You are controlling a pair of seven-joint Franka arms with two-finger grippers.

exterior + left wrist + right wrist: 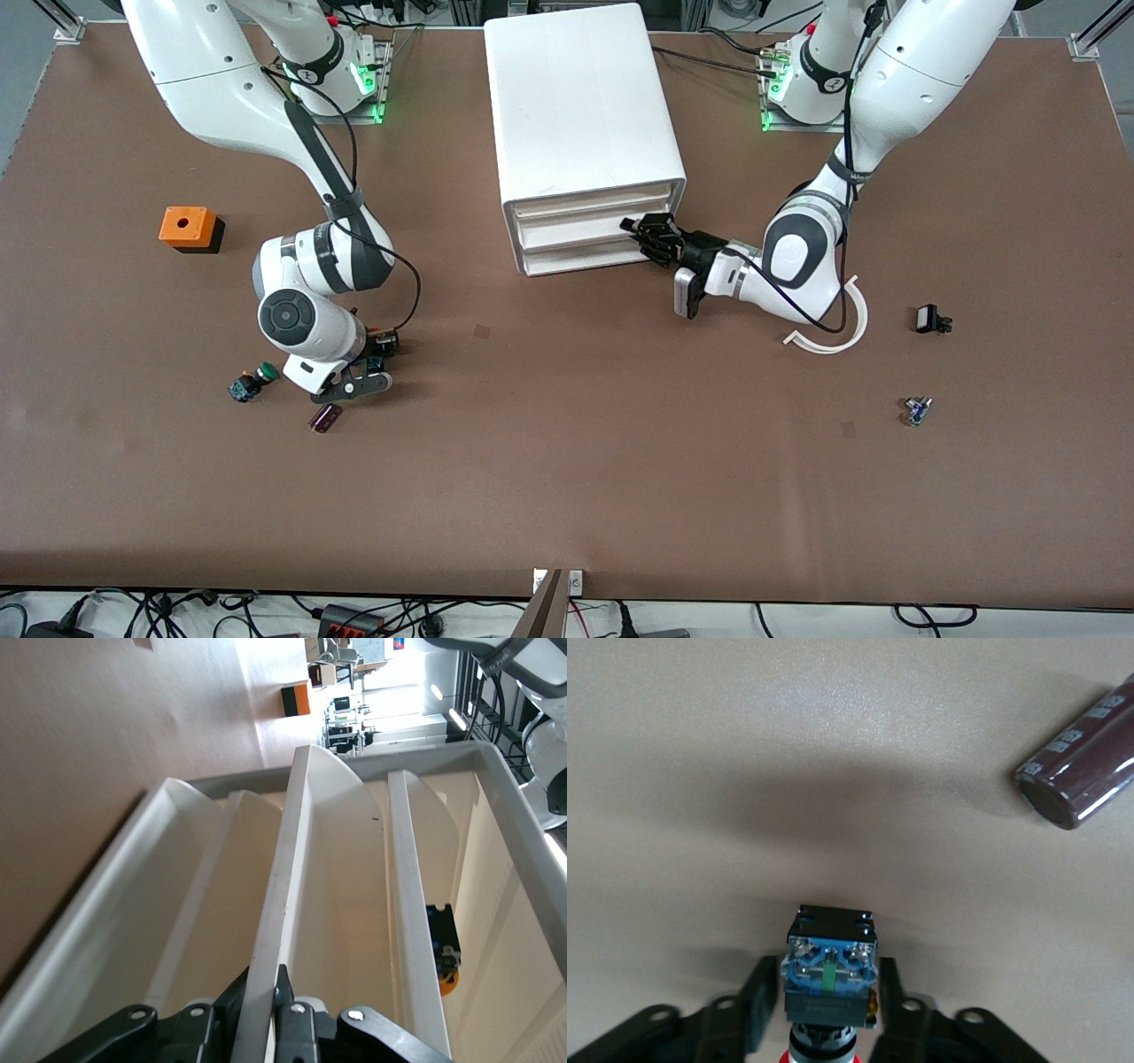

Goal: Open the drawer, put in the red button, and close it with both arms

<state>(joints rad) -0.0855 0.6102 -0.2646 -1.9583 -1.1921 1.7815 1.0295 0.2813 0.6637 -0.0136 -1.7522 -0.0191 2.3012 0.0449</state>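
My left gripper was pinched shut on the middle drawer's front lip at the cabinet; with so thin a hold, I judged a crooked pull could slip it off. My right gripper sat low toward the right arm's end from the cabinet, closing around the red button. The capacitor and green button lay close enough to get knocked.
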